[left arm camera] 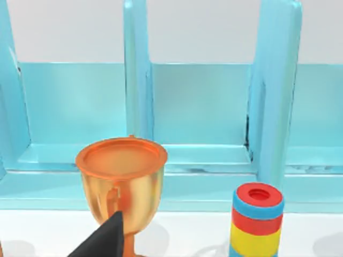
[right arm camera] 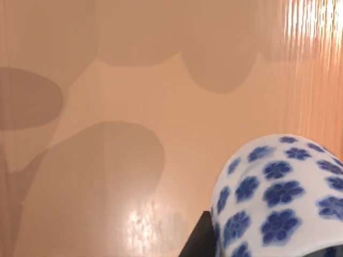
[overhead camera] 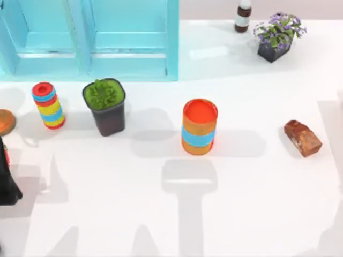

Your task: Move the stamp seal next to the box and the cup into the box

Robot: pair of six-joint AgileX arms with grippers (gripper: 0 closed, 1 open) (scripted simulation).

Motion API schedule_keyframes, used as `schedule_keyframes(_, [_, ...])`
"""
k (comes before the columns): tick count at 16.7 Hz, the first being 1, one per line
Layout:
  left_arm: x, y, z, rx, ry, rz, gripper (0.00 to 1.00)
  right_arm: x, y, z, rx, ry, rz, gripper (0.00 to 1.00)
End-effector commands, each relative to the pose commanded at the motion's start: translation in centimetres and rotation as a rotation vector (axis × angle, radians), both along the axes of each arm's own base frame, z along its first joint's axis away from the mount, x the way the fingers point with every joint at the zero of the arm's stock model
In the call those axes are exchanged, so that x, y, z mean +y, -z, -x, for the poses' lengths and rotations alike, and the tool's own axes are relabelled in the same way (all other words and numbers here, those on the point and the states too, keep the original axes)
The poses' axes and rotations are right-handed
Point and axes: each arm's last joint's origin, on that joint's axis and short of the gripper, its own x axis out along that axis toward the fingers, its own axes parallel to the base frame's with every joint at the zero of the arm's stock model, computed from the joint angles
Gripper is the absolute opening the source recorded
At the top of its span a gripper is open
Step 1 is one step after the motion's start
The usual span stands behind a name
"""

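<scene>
**Cup at the right wrist, seal lying apart on the table**

In the right wrist view the cup (right arm camera: pixel 278 198), white with blue flowers, sits just in front of the camera, against a dark finger (right arm camera: pixel 201 238) of the right gripper. Behind it is a smooth, glossy tan surface (right arm camera: pixel 161 107) with soft shadows on it (whether this is the box I cannot tell). The pictures do not show whether the right gripper is clenched on the cup or merely beside it.

The seal (overhead camera: pixel 303 138) lies tilted near the table's right edge, well apart from the left arm (overhead camera: pixel 8 179), which is at the far left edge of the white table (overhead camera: pixel 241 214). Between the two stand an orange cylinder (overhead camera: pixel 199 127) with a blue band, a dark pot (overhead camera: pixel 105 106) with a green plant, and a striped cylinder (overhead camera: pixel 48 105). An orange goblet (overhead camera: pixel 5 121) is just beyond the left arm; in the left wrist view it stands close ahead, partly behind a dark fingertip (left arm camera: pixel 104 241), with the striped cylinder to one side and a turquoise shelf (left arm camera: pixel 203 107) farther off. Whether the left gripper is released or clenched cannot be told.

At the back right are a flower pot (overhead camera: pixel 276 37) and a small bottle (overhead camera: pixel 243 16)
</scene>
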Motion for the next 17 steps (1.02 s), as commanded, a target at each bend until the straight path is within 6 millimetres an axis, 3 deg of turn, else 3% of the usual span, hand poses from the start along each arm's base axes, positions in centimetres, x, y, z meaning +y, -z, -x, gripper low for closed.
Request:
schedule_keyframes(6, [0.0,0.0,0.0,0.0,0.0,0.0,1.0,1.5,5.0,1.6,0.152,-0.001,-0.043,0.0])
schedule_keyframes(11, [0.0,0.0,0.0,0.0,0.0,0.0,1.0,1.7,5.6,2.0,0.195,0.005,-0.051,0.0])
schedule_keyframes(17, [0.0,0.0,0.0,0.0,0.0,0.0,1.0,1.7,5.6,2.0,0.195,0.005,-0.051,0.45])
